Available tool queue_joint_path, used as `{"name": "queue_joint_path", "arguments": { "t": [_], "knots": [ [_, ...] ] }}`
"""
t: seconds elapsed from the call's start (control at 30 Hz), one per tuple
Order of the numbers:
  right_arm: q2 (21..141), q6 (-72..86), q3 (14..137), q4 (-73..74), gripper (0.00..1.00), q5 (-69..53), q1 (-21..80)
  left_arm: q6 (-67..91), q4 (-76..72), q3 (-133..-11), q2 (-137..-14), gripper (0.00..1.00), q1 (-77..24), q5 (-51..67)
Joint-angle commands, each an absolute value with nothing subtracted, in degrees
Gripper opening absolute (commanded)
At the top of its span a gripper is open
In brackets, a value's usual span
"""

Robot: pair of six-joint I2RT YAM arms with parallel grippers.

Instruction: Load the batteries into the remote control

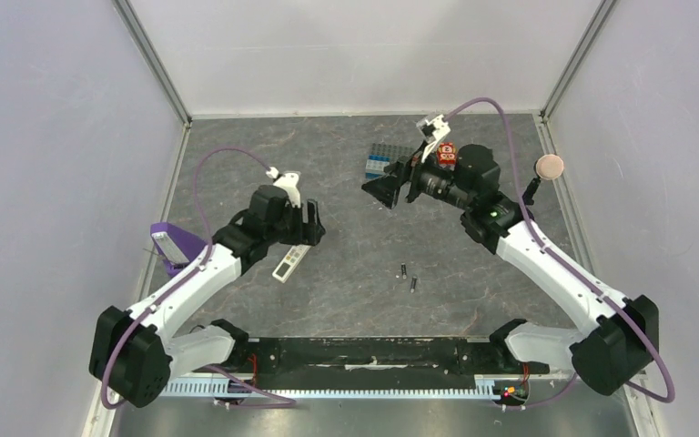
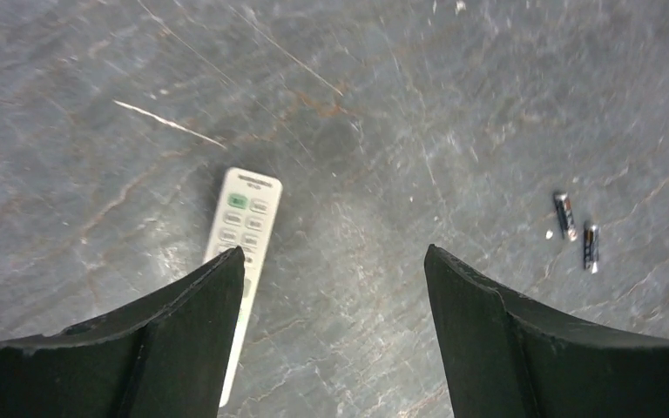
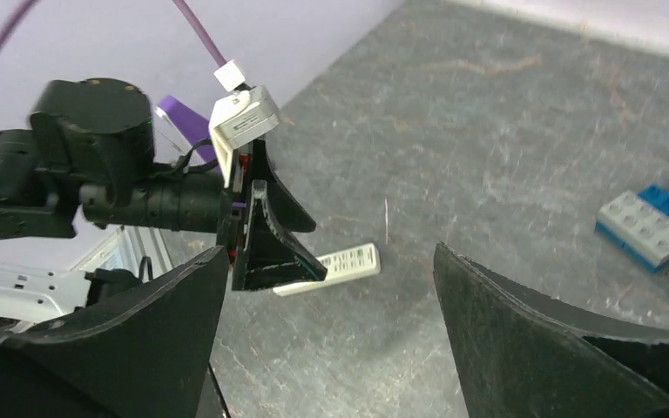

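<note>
The white remote control [image 1: 291, 262] lies button side up on the grey table, left of centre. It also shows in the left wrist view [image 2: 242, 228] and the right wrist view [image 3: 348, 261]. My left gripper [image 1: 305, 235] [image 2: 335, 261] hovers open just above it; its left finger [image 2: 183, 340] covers the remote's lower part and nothing sits between the fingers. Two batteries [image 1: 402, 270] [image 1: 413, 284] lie side by side to the right of the remote [image 2: 564, 215] [image 2: 590, 246]. My right gripper [image 1: 390, 189] [image 3: 331, 248] hangs open and empty high over the table's back middle, facing the left gripper.
A blue and grey brick plate [image 1: 382, 161] [image 3: 653, 226] sits at the back, with a red block [image 1: 446, 153] beside it. A purple object [image 1: 175, 244] lies at the left wall. A round pink knob [image 1: 550, 166] stands at the right wall.
</note>
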State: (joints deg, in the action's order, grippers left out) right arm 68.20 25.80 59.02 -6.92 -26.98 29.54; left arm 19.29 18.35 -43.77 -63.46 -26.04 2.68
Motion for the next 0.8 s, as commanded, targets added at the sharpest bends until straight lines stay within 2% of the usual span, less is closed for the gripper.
{"name": "queue_joint_path", "arguments": {
  "t": [0.0,0.13,0.27,0.77],
  "knots": [
    [70.5,26.5,58.5,-3.7,0.90,-20.5,31.6,22.5,16.3,-42.2,-65.5,0.81,-31.1,-4.9],
    [72.4,28.0,57.9,-0.8,0.89,-16.8,31.7,27.0,18.7,-40.9,-71.2,0.74,-32.2,-11.3],
    [73.9,28.5,57.0,-0.2,0.89,-16.1,31.7,28.3,20.0,-39.8,-73.5,0.73,-33.4,-16.5],
    [75.4,27.1,57.9,4.1,0.90,-16.9,31.7,27.6,20.0,-41.2,-81.3,0.74,-33.5,-18.8]
  ]
}}
